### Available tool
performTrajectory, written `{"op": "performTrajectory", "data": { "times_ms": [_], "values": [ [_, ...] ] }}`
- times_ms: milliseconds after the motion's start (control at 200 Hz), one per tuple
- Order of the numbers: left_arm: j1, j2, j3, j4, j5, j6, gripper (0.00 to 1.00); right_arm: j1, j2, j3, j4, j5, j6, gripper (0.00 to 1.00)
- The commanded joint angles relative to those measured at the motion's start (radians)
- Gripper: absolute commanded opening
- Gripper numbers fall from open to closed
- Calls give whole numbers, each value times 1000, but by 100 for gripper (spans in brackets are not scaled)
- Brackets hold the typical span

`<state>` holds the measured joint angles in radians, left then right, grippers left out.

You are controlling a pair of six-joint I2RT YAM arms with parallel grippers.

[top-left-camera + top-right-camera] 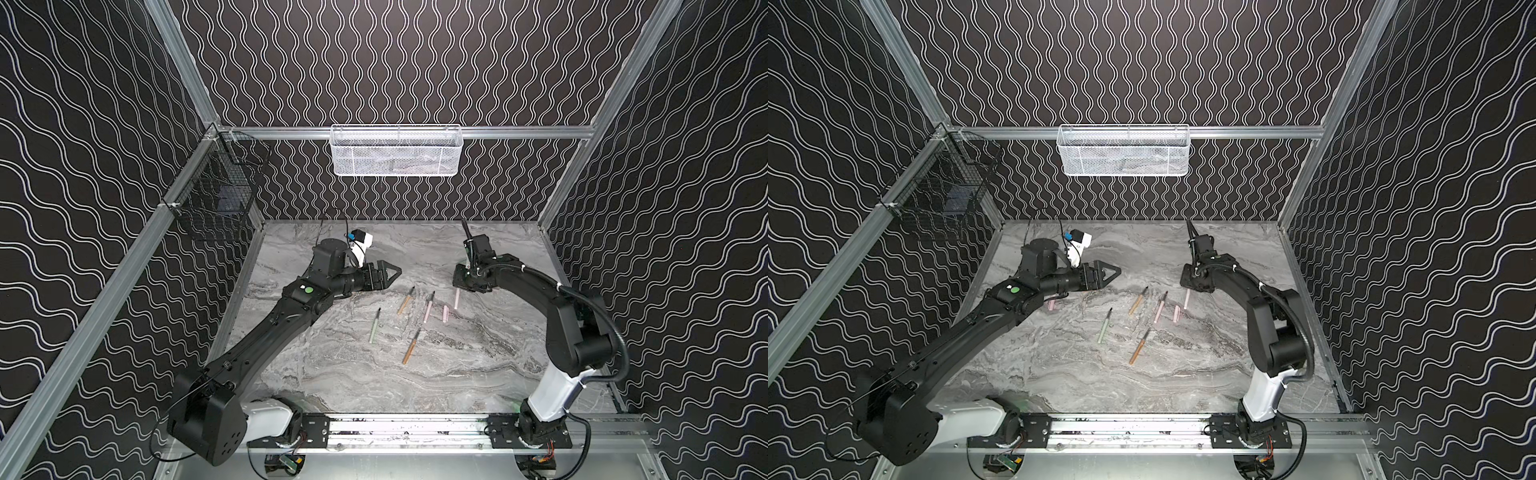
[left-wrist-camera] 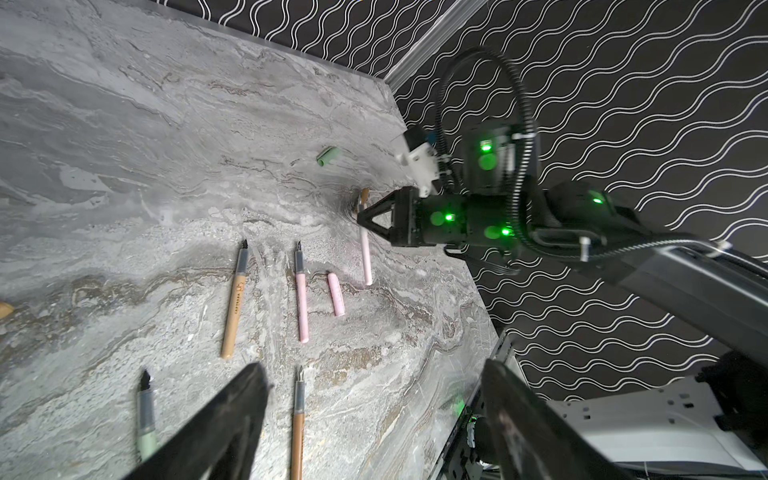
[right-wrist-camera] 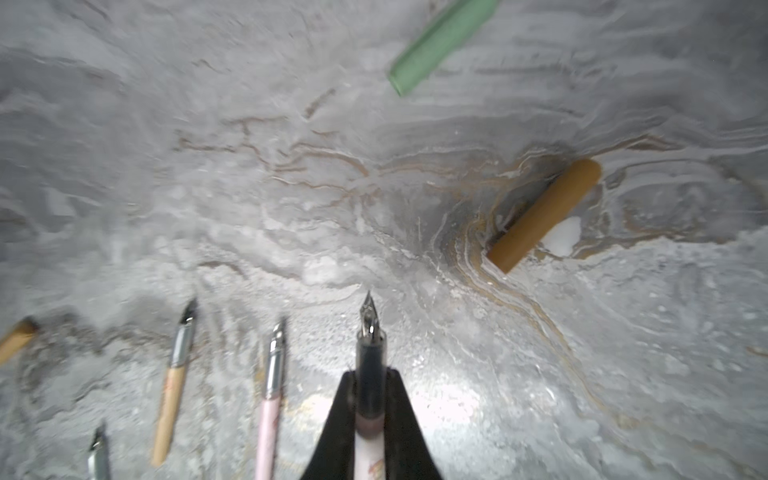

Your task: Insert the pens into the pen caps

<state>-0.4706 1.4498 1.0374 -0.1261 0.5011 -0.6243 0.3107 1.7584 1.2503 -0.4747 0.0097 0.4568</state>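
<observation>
The right gripper [image 3: 370, 376] is pinched tight on a pale pink pen [image 3: 368, 432]. It clamps the pen at the dark grip section, with the nib pointing past the fingertips toward the back edge of the marble surface [image 1: 478, 374]. This is right of the middle and nearer the back edge than the front. Whether the pen's rear end still touches the surface cannot be told. Just beyond the nib lies a tan-orange cap [image 3: 544, 216], and farther toward the back edge lies a green cap [image 3: 440, 41]; both are clear of the pen. The left gripper [image 1: 392, 271] hangs above the surface left of the middle with its jaws spread wide and nothing between them. A pink cap [image 1: 445, 311] lies just beside the held pen on its left. Further left are a second pink pen [image 1: 429, 307] and a tan-orange pen [image 1: 406, 300], roughly parallel with their nibs toward the back edge. Nearer the front edge lie a green pen [image 1: 375, 326] and a second tan-orange pen [image 1: 411, 346]. A second pink cap [image 1: 1052, 306] shows under the left arm, toward the left edge.
</observation>
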Motion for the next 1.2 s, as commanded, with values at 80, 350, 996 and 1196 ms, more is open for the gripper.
{"op": "performTrajectory", "data": {
  "times_ms": [80,350,996,1196],
  "values": [
    [-8,43,1,97,126,35,74,38,-147,-36,102,1,2,11],
    [-58,11,-97,389,224,30,69,243,-378,-114,315,65,-10,11],
    [-118,-15,-196,574,129,127,61,473,-566,-169,492,91,0,11],
    [-118,1,-201,630,159,98,53,485,-562,-173,507,69,19,11]
  ]
}}
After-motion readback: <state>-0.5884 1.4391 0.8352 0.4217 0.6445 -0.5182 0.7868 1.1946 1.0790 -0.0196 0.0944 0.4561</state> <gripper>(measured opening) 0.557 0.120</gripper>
